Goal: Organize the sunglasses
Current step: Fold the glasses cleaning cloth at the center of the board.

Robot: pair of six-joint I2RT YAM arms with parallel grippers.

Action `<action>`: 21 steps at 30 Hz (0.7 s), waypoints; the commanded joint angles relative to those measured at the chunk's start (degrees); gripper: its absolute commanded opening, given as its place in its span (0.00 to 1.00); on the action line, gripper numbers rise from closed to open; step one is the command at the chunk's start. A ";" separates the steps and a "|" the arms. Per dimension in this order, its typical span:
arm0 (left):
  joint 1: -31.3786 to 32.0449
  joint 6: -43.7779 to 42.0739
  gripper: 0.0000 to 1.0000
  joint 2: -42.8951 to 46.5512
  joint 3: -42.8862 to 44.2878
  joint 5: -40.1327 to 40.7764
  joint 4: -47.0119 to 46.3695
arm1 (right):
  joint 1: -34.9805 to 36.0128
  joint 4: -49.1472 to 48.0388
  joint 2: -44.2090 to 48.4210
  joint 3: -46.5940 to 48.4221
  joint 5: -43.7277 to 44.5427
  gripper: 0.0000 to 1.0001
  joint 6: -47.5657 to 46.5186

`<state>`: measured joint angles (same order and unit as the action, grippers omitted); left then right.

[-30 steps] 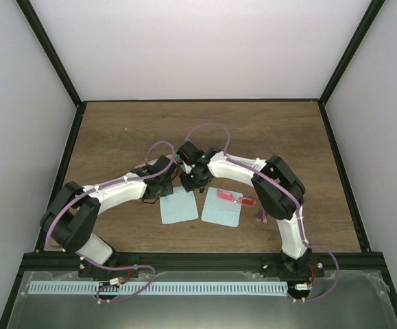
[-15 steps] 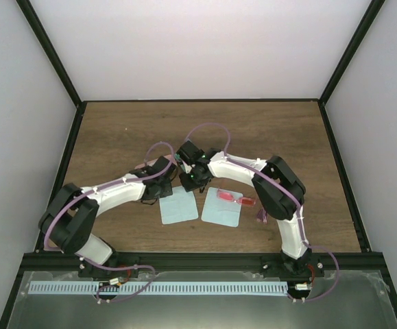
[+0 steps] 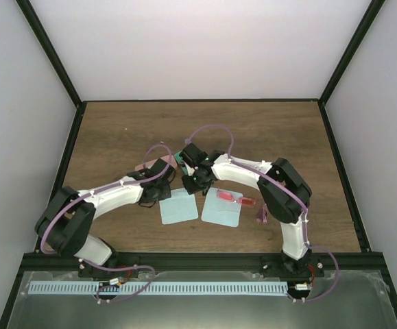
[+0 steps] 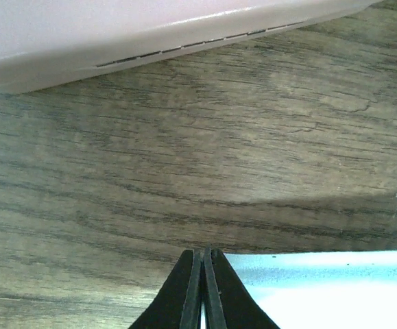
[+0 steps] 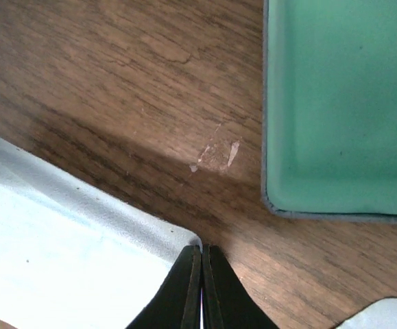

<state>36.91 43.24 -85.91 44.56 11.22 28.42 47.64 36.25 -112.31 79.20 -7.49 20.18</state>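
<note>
The red-lensed sunglasses (image 3: 234, 198) lie on the far right part of the right pale blue cloth (image 3: 220, 211). The pinkish-purple sunglasses (image 3: 261, 216) lie on the wood beside the right arm. My left gripper (image 3: 159, 192) (image 4: 203, 255) is shut at the far left corner of the left pale blue cloth (image 3: 179, 207) (image 4: 321, 288). My right gripper (image 3: 193, 184) (image 5: 201, 250) is shut at that cloth's far right corner (image 5: 81, 260). The cloth's far edge is lifted between my grippers. No sunglasses show in either wrist view.
A pink case (image 3: 145, 166) (image 4: 116, 27) lies just beyond my left gripper. A blue-grey case with a green inside (image 3: 178, 159) (image 5: 342, 103) lies just beyond my right gripper. The right cloth's corner (image 5: 390, 312) shows in the right wrist view.
Both arms have shifted a little: the left wrist toward the left and nearer, the right wrist slightly right. The cloths and both pairs of sunglasses lie where they were.
</note>
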 commanded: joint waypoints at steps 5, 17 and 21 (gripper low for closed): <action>0.55 0.28 0.04 2.95 -1.67 -0.91 0.57 | 1.13 -0.39 3.31 -1.47 -0.13 0.01 0.00; 1.18 1.37 0.04 5.42 -3.74 -1.07 0.74 | 2.67 -0.48 4.69 -3.66 -0.15 0.01 1.02; 1.70 1.49 0.04 6.36 -4.54 -1.38 0.49 | 3.01 -0.16 5.50 -4.37 0.43 0.01 1.41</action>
<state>38.04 44.05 -81.25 41.10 9.82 28.45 50.13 35.44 -109.73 75.26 -7.70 20.62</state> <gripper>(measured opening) 0.044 0.010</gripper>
